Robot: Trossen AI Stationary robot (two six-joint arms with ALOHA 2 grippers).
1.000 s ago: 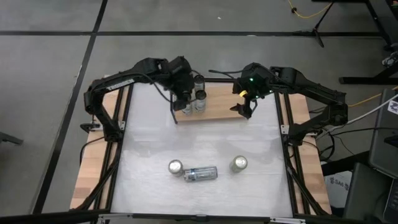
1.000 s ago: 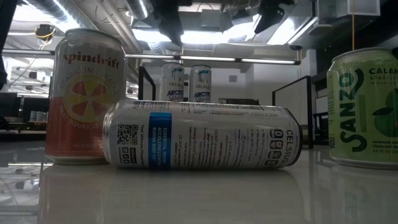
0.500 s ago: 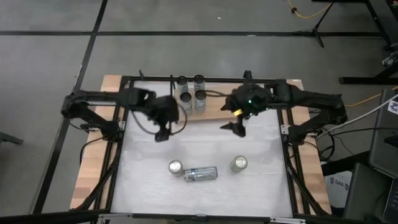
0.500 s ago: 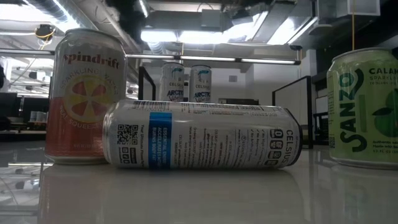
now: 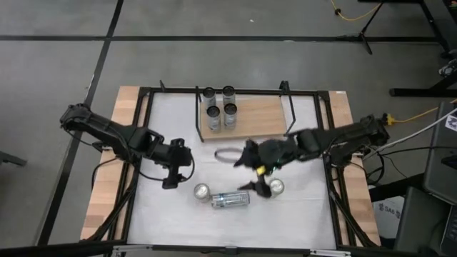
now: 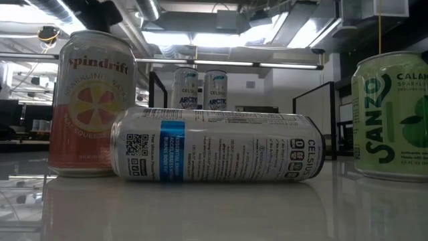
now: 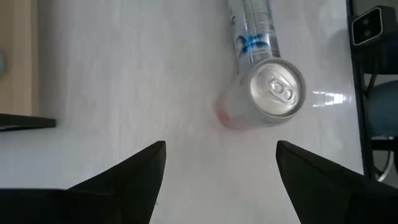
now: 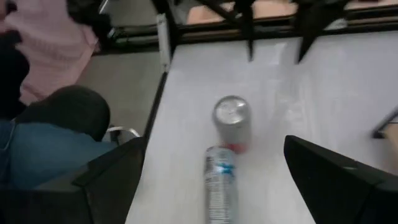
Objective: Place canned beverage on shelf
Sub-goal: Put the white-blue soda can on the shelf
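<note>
Four cans stand upright on the shelf (image 5: pixel 253 114), clustered at its left end in the high view, near the table's far edge; the shelf's long axis runs left to right, with thin black wire uprights at its ends. Nearer the front of the white table (image 5: pixel 171 214) are three more cans in a row. A pink-labelled Spindrift can (image 5: pixel 202 191) stands upright on the left, a green Sanzo can (image 5: pixel 275 187) stands upright on the right, and between them a silver Celsius can (image 5: pixel 230 200) lies on its side, its long axis running left to right, parallel to the shelf. In the low view the lying can (image 6: pixel 217 146) shows its side across the middle, with the Spindrift can (image 6: pixel 97 104) behind its left end and the Sanzo can (image 6: pixel 394 117) well apart to the right. The left gripper (image 5: pixel 171 178) hovers over the table just left of the Spindrift can, fingers (image 7: pixel 134 180) spread apart and holding nothing. The right gripper (image 5: pixel 261 183) hangs high above the table between the lying can and the Sanzo can, its fingers (image 8: pixel 336 177) also wide apart and empty. A person's clothing (image 8: pixel 43 118) shows beyond the table edge in the right wrist view.
</note>
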